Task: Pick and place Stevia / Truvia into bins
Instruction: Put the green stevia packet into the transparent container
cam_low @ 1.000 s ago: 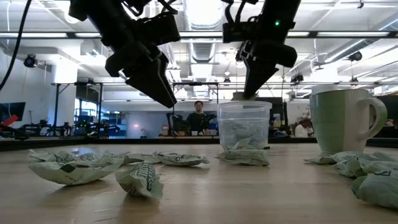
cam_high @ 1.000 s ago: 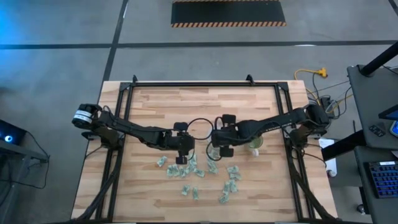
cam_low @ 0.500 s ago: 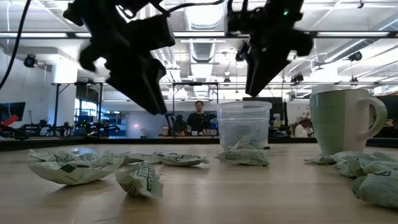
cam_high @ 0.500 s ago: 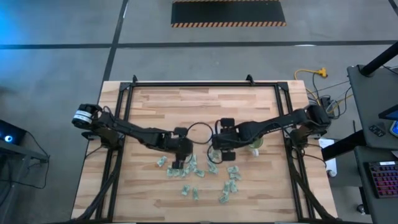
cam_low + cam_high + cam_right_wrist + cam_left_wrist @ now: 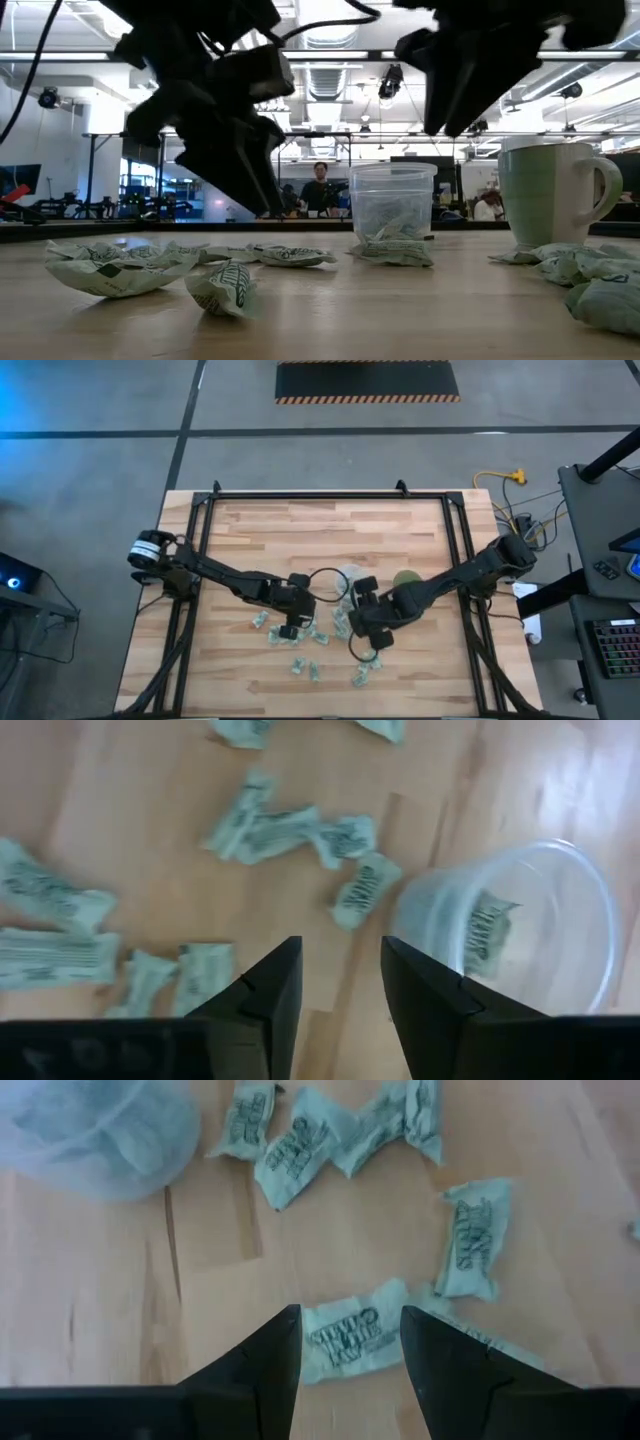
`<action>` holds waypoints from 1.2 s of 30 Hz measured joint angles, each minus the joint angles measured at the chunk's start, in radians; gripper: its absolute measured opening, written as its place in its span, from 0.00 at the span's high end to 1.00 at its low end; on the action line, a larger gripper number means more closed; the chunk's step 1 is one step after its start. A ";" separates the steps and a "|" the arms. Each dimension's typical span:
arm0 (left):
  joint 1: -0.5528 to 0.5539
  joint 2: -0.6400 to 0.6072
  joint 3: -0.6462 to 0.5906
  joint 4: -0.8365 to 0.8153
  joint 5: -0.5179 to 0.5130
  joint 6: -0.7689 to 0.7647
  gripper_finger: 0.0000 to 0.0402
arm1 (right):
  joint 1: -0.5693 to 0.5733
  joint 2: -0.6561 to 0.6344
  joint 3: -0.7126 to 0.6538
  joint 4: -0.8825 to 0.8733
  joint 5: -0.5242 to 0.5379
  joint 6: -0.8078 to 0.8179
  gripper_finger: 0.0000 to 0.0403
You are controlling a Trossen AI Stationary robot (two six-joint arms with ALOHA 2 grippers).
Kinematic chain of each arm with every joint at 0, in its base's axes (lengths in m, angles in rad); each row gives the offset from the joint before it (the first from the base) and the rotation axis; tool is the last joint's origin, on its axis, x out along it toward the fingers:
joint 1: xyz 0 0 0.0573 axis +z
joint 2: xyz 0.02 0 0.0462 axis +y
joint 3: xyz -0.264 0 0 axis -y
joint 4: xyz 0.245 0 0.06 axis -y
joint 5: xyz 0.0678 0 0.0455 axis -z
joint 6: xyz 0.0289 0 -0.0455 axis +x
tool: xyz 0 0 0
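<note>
- Pale green sachets (image 5: 312, 645) lie scattered on the wooden bench (image 5: 240, 540), in front of the clear cup (image 5: 348, 578) and the green cup (image 5: 405, 580); at least one sachet already sits in the clear cup.
- Left tool (image 5: 345, 1342), fingers spread, hangs low over a crumpled sachet (image 5: 345, 1342) lying between its fingers. Risk: the sachet lies askew, so closing could catch only a corner and let it slip, or a fingertip could nudge the neighbouring sachet (image 5: 475, 1250).
- Right tool (image 5: 335, 982), fingers spread and holding nothing, hangs over the sachets near the clear cup. Risk: its arm could clip the light cup and tip or shove it.
- Both arms work close together mid-bench; I judge a brush between them possible.
- Writing: dark print on the sachets reads roughly "Stevia", blurred; nothing else legible.
</note>
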 joint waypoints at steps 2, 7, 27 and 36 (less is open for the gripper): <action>0.007 0.018 0.003 0.003 0.000 0.004 0.61 | 0.025 0.000 0.000 0.001 0.001 0.017 0.69; 0.022 0.042 0.002 -0.004 0.000 0.001 0.61 | 0.075 -0.004 0.000 -0.001 0.001 0.047 0.71; 0.027 0.123 0.028 0.008 0.034 0.001 0.94 | 0.208 -0.056 0.000 -0.031 0.003 0.223 0.79; 0.026 -0.023 0.027 0.002 -0.047 0.005 0.97 | 0.262 -0.056 -0.085 0.000 0.003 0.371 0.82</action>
